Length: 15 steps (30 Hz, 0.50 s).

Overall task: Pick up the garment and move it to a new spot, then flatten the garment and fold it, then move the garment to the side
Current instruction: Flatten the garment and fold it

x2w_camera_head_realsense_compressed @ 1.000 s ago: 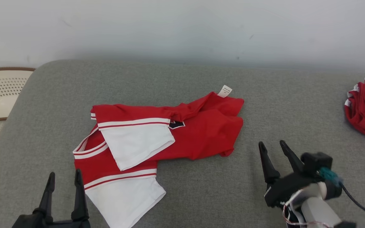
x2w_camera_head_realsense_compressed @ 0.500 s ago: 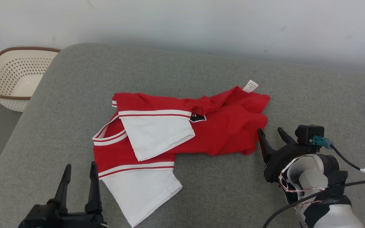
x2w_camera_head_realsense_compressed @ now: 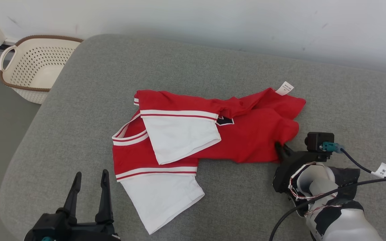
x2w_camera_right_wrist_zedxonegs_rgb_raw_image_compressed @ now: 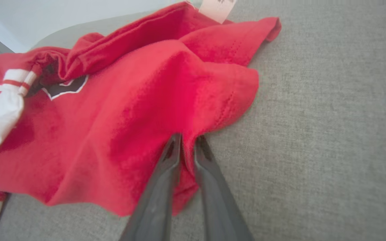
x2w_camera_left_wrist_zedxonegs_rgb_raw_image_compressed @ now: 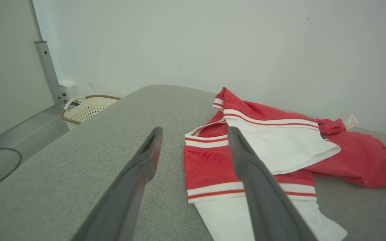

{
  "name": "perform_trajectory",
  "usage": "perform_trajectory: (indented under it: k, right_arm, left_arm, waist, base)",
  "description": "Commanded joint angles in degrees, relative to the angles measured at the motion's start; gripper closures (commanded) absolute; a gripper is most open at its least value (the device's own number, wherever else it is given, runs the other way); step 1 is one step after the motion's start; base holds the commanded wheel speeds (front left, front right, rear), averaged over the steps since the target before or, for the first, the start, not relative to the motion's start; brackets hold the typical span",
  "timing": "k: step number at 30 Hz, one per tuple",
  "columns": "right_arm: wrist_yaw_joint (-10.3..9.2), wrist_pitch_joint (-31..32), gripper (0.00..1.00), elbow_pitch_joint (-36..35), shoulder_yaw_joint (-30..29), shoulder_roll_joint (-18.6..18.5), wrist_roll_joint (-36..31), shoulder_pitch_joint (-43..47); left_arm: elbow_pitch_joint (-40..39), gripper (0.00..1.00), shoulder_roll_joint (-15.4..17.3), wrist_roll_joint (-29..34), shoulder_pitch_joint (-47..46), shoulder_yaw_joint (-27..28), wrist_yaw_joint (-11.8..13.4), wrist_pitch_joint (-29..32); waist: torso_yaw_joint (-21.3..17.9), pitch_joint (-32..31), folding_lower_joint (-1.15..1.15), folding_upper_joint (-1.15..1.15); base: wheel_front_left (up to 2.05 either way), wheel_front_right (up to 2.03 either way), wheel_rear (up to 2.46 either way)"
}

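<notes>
Grey cushion [x2w_camera_head_realsense_compressed: 213, 60] carries the red-and-white garment [x2w_camera_head_realsense_compressed: 253, 134], crumpled at the cushion's middle — not lifted, flattened or folded. At the cushion's right, the right tool [x2w_camera_right_wrist_zedxonegs_rgb_raw_image_compressed: 187, 142] pinches its hem; the left tool [x2w_camera_head_realsense_compressed: 90, 174] gapes empty at the cushion's front — every step remains.

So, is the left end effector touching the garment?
No, the left end effector stands open over the bare grey cushion, apart from the garment.

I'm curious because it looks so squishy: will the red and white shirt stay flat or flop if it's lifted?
Probably floppy: the shirt lies crumpled in soft folds, so it should dangle from the right gripper pinching one red edge. It looks thin and light. Pushed, it would likely bunch up.
</notes>
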Motion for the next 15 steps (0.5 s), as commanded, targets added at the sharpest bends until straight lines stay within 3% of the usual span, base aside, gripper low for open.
perform_trajectory:
  k: [1,9,15]
  right_arm:
    - [-0.02,-1.5,1.0,0.16,1.18,-0.36,0.93,-0.65]
    - [-0.02,-4.78,1.0,-2.49,5.65,-1.65,2.98,0.9]
    - [-0.02,-6.09,1.0,-9.21,9.92,-4.06,5.05,3.24]
  left_arm:
    - [0.3,0.0,0.03,-0.51,-0.56,-0.09,0.32,-0.19]
    - [0.67,0.0,0.02,0.08,1.2,0.73,0.37,-0.19]
    - [0.95,0.0,0.03,0.2,2.59,1.12,0.07,-0.19]
  waist:
    - [0.0,-0.11,0.0,0.0]
    - [-1.79,-2.49,0.0,0.0]
    - [-4.34,-4.73,0.0,0.0]
  base:
    - [0.0,0.0,0.0]
    - [0.0,0.0,0.0]
    - [0.0,0.0,0.0]
